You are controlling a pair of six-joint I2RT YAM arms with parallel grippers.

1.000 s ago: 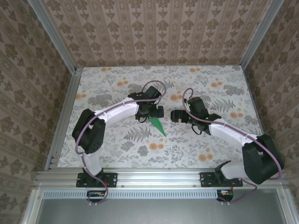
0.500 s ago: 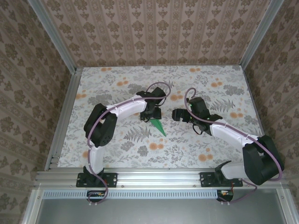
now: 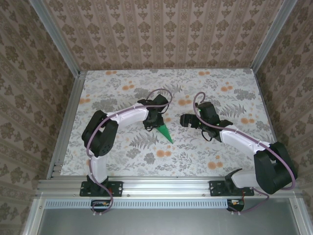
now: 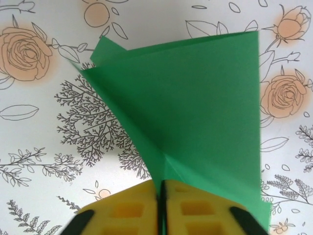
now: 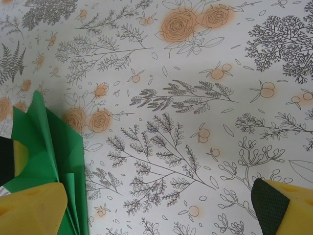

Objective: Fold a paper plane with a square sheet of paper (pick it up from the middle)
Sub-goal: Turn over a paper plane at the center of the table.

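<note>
Near the middle of the flowered table [image 3: 117,156], seen from above: the paper plane [image 3: 166,131], bright green, narrow and pointed, with its tip toward the near right and its wide end toward the far left. In the left wrist view, the same paper plane [image 4: 195,107] as a broad green wedge fanning out from the pinch. One straight edge down its right side, a crease slanting up to the left, and a second layer peeking out at the far left corner. Cannot tell whether flat on the table or lifted off it.

For the left arm [image 3: 100,139], an arc from the near-left base, out through a raised elbow, then across to the middle. At its end, the left gripper [image 3: 154,122] on the plane's wide end, clamped on the paper, with yellow pads [image 4: 127,215] pressed together and green pinched in the seam.

For the right arm [image 3: 244,139], a bend at the near right and a long reach toward the middle. Right gripper [image 3: 185,120] just right of the plane, apart from the left one. Spread wide and grasping nothing, with yellow fingers [image 5: 288,208] at the bottom corners of its wrist view and green folds just beside the left finger.
</note>
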